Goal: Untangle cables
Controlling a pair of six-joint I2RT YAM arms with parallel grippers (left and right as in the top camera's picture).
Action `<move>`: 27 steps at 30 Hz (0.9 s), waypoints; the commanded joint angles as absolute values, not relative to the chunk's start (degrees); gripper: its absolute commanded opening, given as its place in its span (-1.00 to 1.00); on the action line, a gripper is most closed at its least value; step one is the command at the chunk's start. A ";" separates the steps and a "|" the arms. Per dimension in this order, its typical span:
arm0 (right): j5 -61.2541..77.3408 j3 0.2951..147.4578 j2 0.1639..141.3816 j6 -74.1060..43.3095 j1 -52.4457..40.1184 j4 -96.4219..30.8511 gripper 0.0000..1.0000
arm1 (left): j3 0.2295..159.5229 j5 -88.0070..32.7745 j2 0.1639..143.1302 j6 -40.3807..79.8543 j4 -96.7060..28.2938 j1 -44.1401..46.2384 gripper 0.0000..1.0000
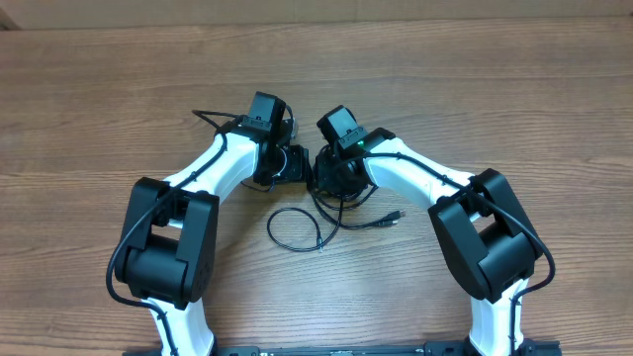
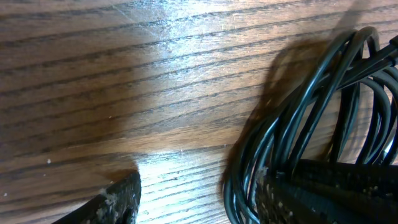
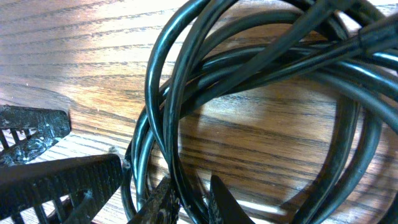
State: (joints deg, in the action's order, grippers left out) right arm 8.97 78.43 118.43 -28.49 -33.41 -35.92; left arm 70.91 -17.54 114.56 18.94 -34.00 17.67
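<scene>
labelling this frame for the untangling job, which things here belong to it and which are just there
Job:
cables
right gripper, shut on cables
left gripper, open, beside cables

Just there:
table
arm wires

Bright light; glare patches; soft shadows; blurry wrist close-ups

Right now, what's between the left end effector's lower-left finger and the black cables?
Just bare wooden table. The left wrist view shows the finger at lower left, the cables at right, nothing between.
</scene>
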 commanded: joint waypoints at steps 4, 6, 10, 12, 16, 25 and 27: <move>7.16 78.08 118.67 -28.67 -32.86 -36.60 -0.69 | 61.95 -19.22 132.05 19.44 -38.59 20.67 0.23; 7.16 78.08 118.67 -28.67 -32.86 -36.64 -0.69 | 61.95 -22.02 134.80 19.27 -36.32 20.67 0.23; 7.14 78.08 118.67 -28.67 -32.86 -36.64 -0.69 | 62.22 -22.09 135.22 19.31 -36.53 20.60 0.22; 7.14 78.08 118.67 -28.64 -32.86 -36.69 -0.69 | 63.77 -20.47 135.20 19.38 -39.81 20.05 0.11; 7.14 78.08 118.58 -28.14 -32.80 -36.71 -0.70 | 67.51 -11.60 132.53 22.09 -47.27 18.20 -0.03; 11.88 78.74 108.66 -23.53 -31.16 -36.95 -0.93 | 68.49 -7.07 108.90 23.16 -51.42 13.72 -0.38; 14.02 78.74 106.28 -23.51 -30.46 -37.71 -0.93 | 68.53 -7.14 104.29 23.14 -51.05 12.71 -0.22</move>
